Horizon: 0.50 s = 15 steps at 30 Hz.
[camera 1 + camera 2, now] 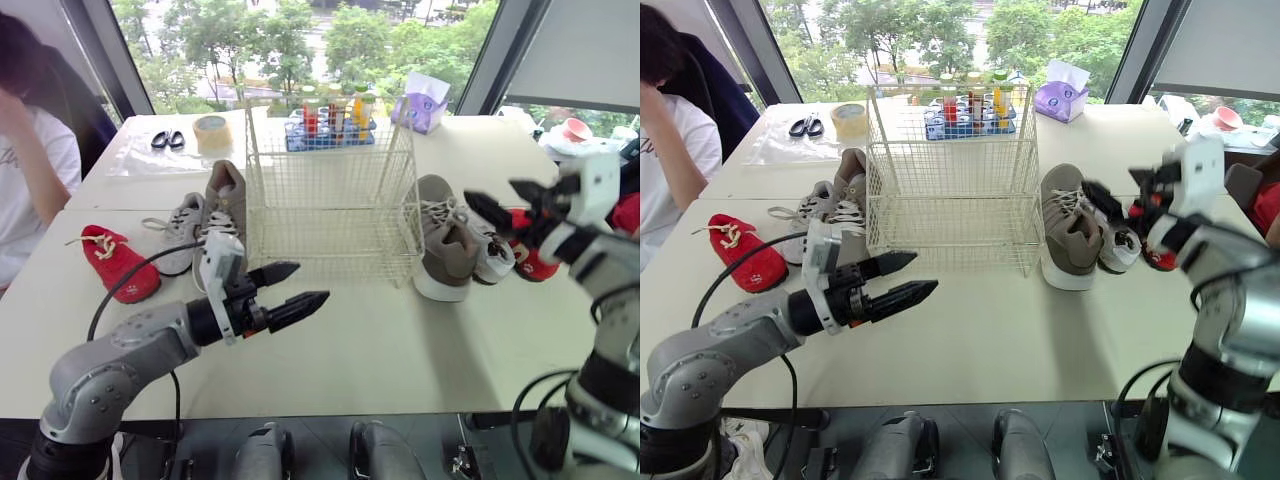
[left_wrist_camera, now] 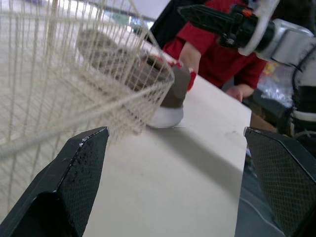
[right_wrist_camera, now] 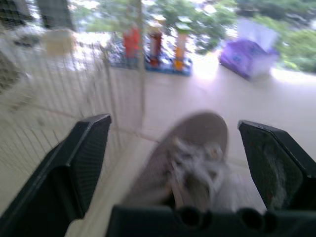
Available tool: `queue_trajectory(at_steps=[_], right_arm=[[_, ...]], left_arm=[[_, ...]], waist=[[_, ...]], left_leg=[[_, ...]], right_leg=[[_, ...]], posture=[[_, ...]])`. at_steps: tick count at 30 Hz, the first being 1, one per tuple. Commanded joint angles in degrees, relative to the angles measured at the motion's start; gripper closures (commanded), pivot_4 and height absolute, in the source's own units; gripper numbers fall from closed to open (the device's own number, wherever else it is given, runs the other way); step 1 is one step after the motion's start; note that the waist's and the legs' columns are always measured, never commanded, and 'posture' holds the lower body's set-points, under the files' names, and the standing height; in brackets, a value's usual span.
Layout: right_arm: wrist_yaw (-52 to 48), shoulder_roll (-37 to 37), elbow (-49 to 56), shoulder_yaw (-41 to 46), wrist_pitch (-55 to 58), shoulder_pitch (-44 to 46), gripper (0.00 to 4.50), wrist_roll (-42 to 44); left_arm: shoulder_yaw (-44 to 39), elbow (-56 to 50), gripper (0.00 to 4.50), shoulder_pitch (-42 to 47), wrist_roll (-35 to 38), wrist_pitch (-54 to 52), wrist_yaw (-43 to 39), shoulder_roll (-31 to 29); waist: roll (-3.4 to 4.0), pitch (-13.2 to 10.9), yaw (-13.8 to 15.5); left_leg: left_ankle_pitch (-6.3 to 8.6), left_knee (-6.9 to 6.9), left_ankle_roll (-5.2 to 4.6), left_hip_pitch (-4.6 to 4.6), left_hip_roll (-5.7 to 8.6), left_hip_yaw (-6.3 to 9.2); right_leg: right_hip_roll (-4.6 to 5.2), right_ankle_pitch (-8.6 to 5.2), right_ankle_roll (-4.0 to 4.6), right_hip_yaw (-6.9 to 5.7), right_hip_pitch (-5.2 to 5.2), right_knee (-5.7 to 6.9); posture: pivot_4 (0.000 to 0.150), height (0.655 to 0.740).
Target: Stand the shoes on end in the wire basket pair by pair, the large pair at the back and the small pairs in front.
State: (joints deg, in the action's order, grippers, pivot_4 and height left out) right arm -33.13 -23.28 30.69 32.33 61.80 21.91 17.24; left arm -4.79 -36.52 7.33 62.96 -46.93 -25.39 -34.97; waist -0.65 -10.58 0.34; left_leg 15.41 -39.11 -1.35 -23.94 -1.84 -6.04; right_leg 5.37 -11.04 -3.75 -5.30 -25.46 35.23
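An empty white wire basket (image 1: 330,200) stands mid-table. To its left lie a large taupe shoe (image 1: 226,195), a small grey shoe (image 1: 180,230) and a small red shoe (image 1: 118,262). On its right lie the other large taupe shoe (image 1: 442,240), a small grey-white shoe (image 1: 492,255) and a red shoe (image 1: 532,260), partly hidden by my right arm. My left gripper (image 1: 312,282) hovers open and empty over the table in front of the basket. My right gripper (image 1: 490,192) is open above the right-hand shoes; the taupe shoe (image 3: 187,158) lies between its fingers, below them.
A person (image 1: 30,170) sits at the table's left edge, and a red sleeve (image 2: 207,64) shows beyond the right side. Behind the basket are a tape roll (image 1: 212,133), scissors (image 1: 167,139), a rack of bottles (image 1: 330,120) and a purple tissue box (image 1: 423,100).
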Motion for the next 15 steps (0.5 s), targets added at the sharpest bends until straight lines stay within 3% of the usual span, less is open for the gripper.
queue_trajectory(at_steps=[1,15], right_arm=[[5.1,4.4,4.6,-1.7,-5.8,-4.5,0.04,0.5],[12.3,9.0,-11.6,-10.8,-21.8,-7.9,0.04,-0.7]], left_arm=[[0.8,-2.9,0.0,-2.4,-2.1,1.6,-2.2,-0.6],[2.0,-5.0,0.0,-6.1,-6.2,1.7,-1.9,0.1]], waist=[[0.1,0.0,-0.1],[0.19,0.1,0.0]], left_leg=[[0.0,0.0,0.0,0.02,-0.01,0.02],[0.01,-0.02,-0.02,0.06,-0.02,0.03]], right_leg=[[-0.01,-0.01,0.01,0.0,0.01,0.01],[0.03,-0.14,0.26,0.1,0.05,-0.05]], posture=[[0.15,0.74],[0.15,0.74]])
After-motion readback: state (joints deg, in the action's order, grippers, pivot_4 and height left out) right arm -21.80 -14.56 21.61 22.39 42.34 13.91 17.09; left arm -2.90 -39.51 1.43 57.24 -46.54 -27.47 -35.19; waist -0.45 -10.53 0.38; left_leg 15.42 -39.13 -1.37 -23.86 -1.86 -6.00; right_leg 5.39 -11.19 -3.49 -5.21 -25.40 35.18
